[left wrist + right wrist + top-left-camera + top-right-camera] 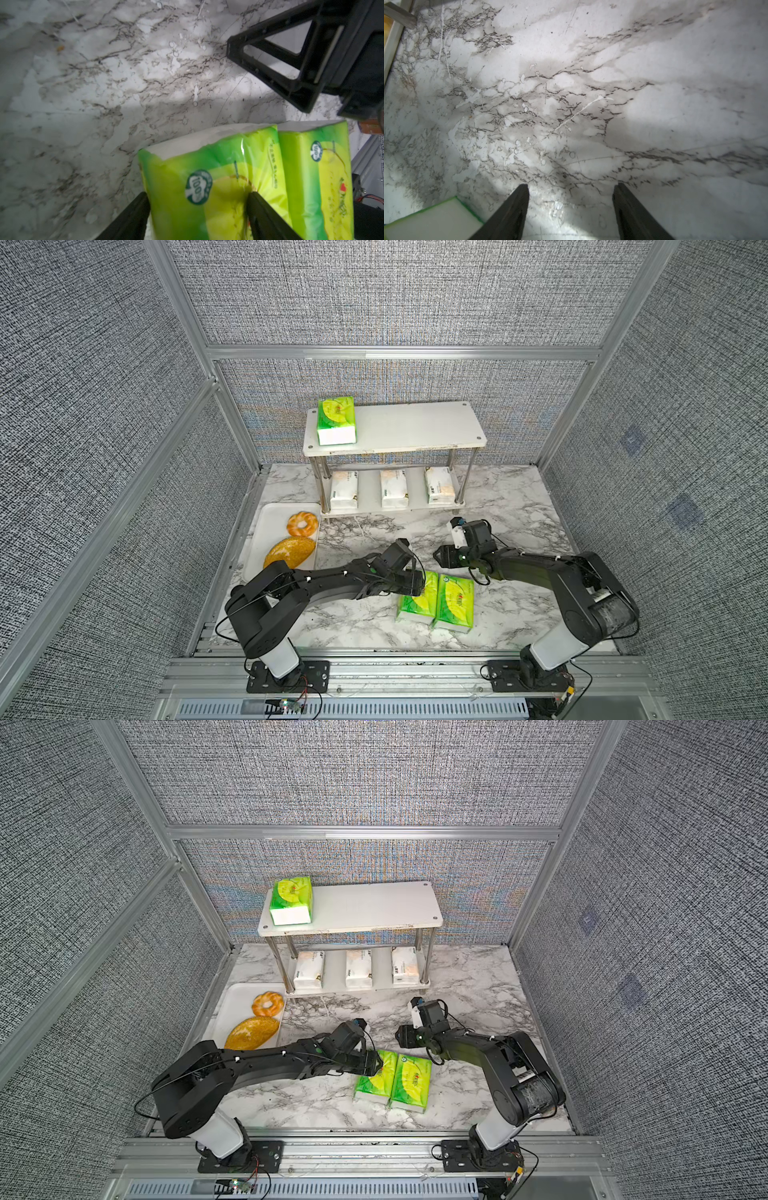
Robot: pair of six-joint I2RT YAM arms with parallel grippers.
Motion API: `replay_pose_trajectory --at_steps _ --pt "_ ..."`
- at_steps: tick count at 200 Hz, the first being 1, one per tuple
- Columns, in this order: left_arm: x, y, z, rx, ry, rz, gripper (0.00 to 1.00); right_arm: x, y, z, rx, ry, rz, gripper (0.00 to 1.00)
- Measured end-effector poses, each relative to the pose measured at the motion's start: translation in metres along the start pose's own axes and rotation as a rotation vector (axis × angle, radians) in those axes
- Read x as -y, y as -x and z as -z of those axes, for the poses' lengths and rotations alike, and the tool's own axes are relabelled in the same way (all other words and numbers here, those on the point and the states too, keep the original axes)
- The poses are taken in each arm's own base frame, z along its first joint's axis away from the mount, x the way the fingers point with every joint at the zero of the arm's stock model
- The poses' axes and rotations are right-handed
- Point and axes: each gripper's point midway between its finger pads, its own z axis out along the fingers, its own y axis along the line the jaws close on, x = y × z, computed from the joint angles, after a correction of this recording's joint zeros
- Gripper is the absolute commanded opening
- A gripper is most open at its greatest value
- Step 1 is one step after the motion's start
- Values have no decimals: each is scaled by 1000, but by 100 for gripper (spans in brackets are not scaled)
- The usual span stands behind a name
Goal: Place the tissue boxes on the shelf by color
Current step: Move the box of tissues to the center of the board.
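Left gripper (197, 194) jaws were closing around the bright green soft tissue pack (413, 605) at lower centre in a top view. A vertical lift was advisable, sparing the touching twin pack (455, 601). Right gripper (571, 186) jaws stood spread.

The marble table (519, 506) bears the shelf (415, 423), a white tray (270, 531) and two green tissue boxes (455, 601).

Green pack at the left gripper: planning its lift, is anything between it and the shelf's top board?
Nothing visible. That green pack only touches its neighbouring pack; the top board is bare past one shelved green pack.
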Motion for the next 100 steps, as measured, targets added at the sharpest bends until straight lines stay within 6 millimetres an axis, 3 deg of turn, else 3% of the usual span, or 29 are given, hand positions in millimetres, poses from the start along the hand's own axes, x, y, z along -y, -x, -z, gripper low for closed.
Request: replay_pose_trajectory --at_steps 46,100 --pt "-12 18 0 61 18 41 72 -2 3 1 1 1 4 70" --pt "-43 46 8 160 119 99 72 -14 15 3 24 24 23 70"
